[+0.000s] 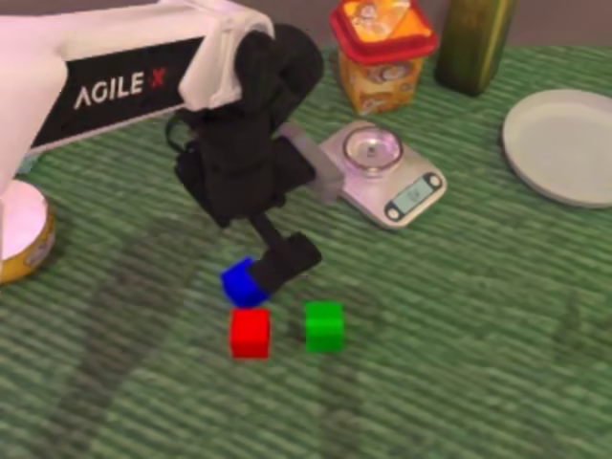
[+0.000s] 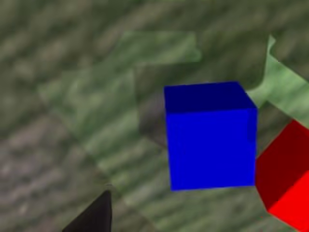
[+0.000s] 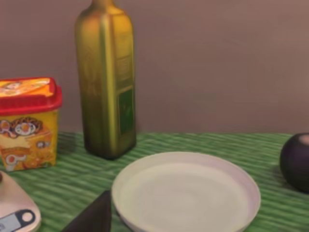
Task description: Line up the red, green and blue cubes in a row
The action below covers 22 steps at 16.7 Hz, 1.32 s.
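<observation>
My left gripper (image 1: 256,279) hangs over the blue cube (image 1: 240,283); its fingers aren't closed on it. Just nearer sits the red cube (image 1: 250,334), with the green cube (image 1: 324,325) beside it to the right on the worktop (image 1: 459,344). My right gripper isn't visible in the top view.

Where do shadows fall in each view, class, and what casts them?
Top view: the left arm's dark shadow streaks the green mat left of the red cube. Left wrist view: a soft shadow sits beside the blue cube. Right wrist view: only faint shading under the white plate.
</observation>
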Tool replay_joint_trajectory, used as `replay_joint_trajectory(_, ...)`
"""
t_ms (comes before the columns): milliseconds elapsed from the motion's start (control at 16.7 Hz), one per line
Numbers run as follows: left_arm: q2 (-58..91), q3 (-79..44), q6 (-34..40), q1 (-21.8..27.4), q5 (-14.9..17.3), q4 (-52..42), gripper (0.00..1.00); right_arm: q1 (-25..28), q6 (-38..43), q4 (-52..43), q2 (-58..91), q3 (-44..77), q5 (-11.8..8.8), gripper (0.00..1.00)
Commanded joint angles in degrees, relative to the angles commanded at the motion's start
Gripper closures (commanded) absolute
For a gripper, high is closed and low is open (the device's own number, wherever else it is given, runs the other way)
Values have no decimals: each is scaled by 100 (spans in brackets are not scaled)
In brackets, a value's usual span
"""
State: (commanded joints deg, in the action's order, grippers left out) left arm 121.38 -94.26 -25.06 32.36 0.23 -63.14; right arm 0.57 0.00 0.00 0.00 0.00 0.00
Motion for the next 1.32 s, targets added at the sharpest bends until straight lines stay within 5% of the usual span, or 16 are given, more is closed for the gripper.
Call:
replay_joint_trajectory(480, 29, 97, 307, -194, -9, 146, 0, 0, 0, 0, 0, 0, 0, 0)
replay_joint_trajectory(900, 664, 896, 293, -214, -4, 1620, 0, 0, 0, 0, 0, 0, 0, 0)
replay_joint_trajectory(1200, 755, 997, 289, -215, -3, 1778, 0, 0, 0, 0, 0, 0, 0, 0)
replay_joint_trajectory(1320, 755, 997, 289, -215, -3, 1778, 15, 0, 0, 0, 0, 0, 0, 0)
